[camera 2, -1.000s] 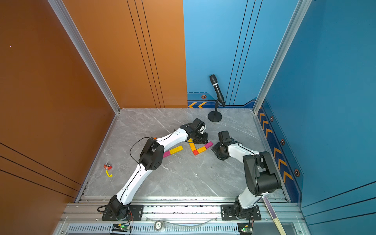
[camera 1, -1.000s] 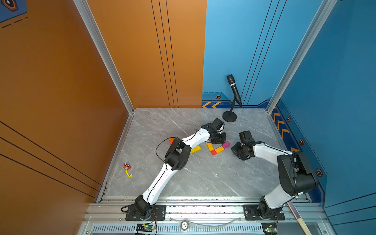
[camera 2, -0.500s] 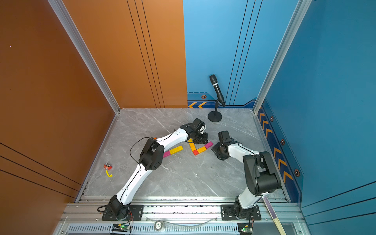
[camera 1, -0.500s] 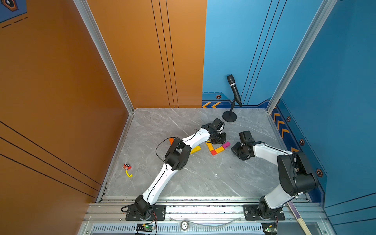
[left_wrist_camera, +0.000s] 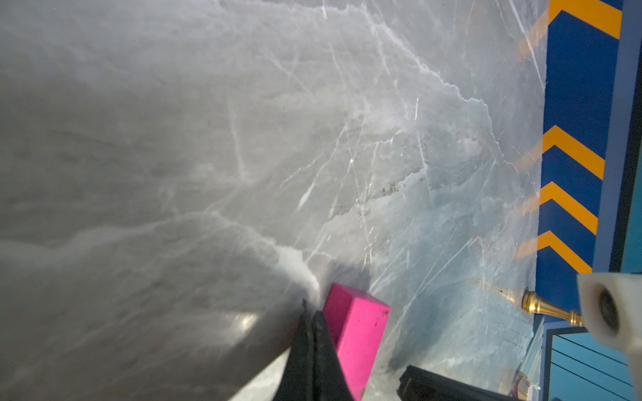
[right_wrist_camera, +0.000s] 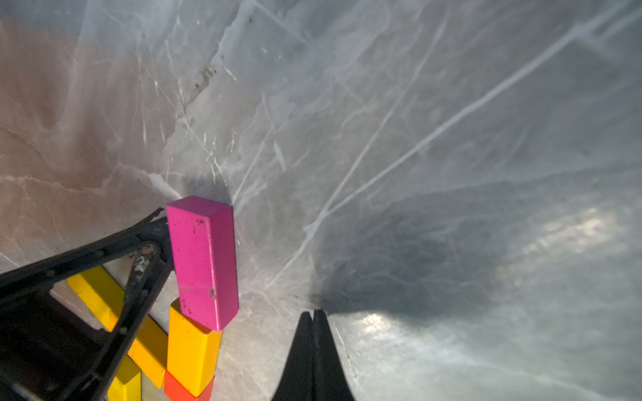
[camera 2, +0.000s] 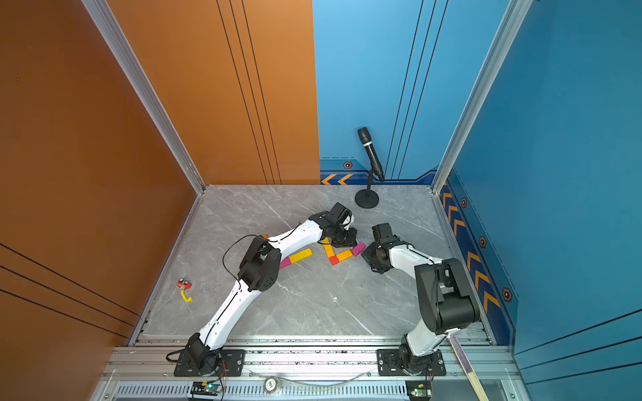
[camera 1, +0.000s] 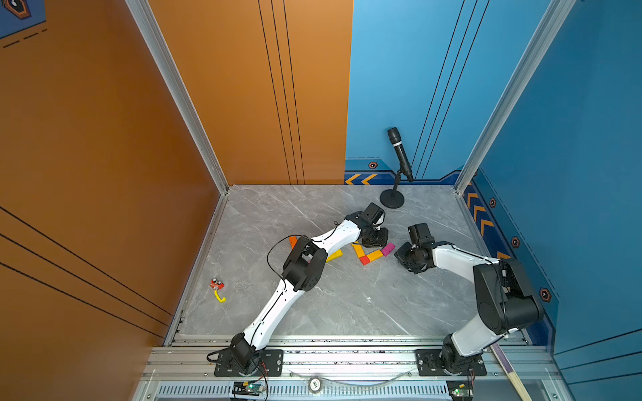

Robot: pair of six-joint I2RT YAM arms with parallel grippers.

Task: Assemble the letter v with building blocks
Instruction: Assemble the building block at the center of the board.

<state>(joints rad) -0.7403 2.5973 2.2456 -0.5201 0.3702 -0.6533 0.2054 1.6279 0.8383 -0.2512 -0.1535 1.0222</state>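
Observation:
Four building blocks lie end to end in a V on the grey marble floor: a yellow block [camera 1: 357, 249], a red cube [camera 1: 364, 260], an amber block [camera 1: 375, 256] and a pink block [camera 1: 388, 248]. My left gripper [left_wrist_camera: 310, 312] is shut and empty, its tips resting against the inner side of the pink block [left_wrist_camera: 354, 330]. It sits inside the V in both top views [camera 1: 379, 239] [camera 2: 350, 239]. My right gripper [right_wrist_camera: 313, 314] is shut on nothing, a short way off the outer side of the pink block [right_wrist_camera: 203, 260]. A loose yellow block [camera 2: 301, 256] and a pink block [camera 2: 285, 262] lie by the left arm.
A microphone on a round stand [camera 1: 394, 194] stands at the back, behind the left gripper. A small red part with a yellow cable [camera 1: 217, 288] lies near the left wall. An orange block [camera 1: 293, 240] peeks from behind the left arm. A brass knob [left_wrist_camera: 542, 307] sits by the white part of my left gripper.

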